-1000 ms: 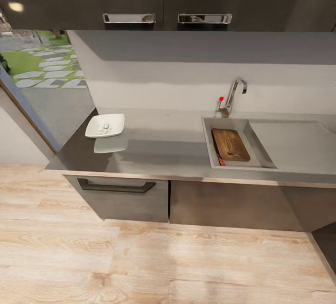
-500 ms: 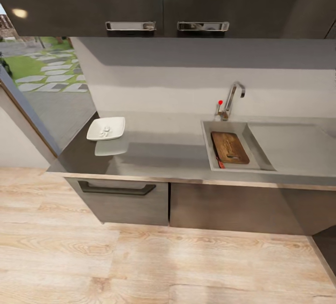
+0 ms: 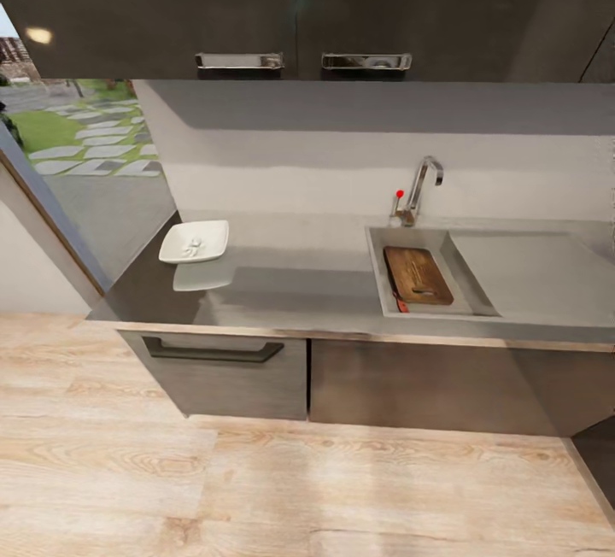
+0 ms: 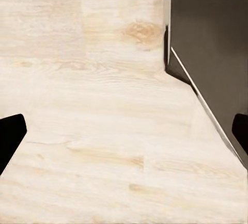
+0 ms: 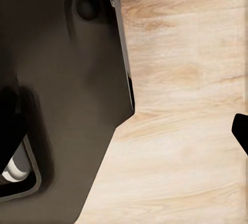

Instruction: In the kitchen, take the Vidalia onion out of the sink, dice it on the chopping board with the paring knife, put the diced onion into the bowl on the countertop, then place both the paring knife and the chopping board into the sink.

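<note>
The sink (image 3: 389, 305) is set into the countertop (image 3: 299, 284) at the right in the head view. The dark brown chopping board (image 3: 417, 275) lies flat inside its basin. Along the board's near left edge lies the paring knife (image 3: 399, 301), of which the red handle shows. At the counter's left end stands the white square bowl (image 3: 195, 242) with small white onion pieces (image 3: 193, 244) in it. My left gripper (image 4: 124, 133) is open over the plank floor. My right gripper (image 5: 124, 126) is open too, beside a dark part of my own base (image 5: 67, 105).
A chrome tap (image 3: 422, 184) with a red knob (image 3: 399, 194) stands behind the basin, and the drainboard (image 3: 530, 271) runs to its right. Dark cabinets (image 3: 222, 369) sit under the counter and wall cabinets (image 3: 299, 2) hang above. A window (image 3: 60, 138) is at the left.
The whole head view has shifted: the counter sits a little lower and smaller in the picture, so the camera has moved. Board, knife and bowl keep their places.
</note>
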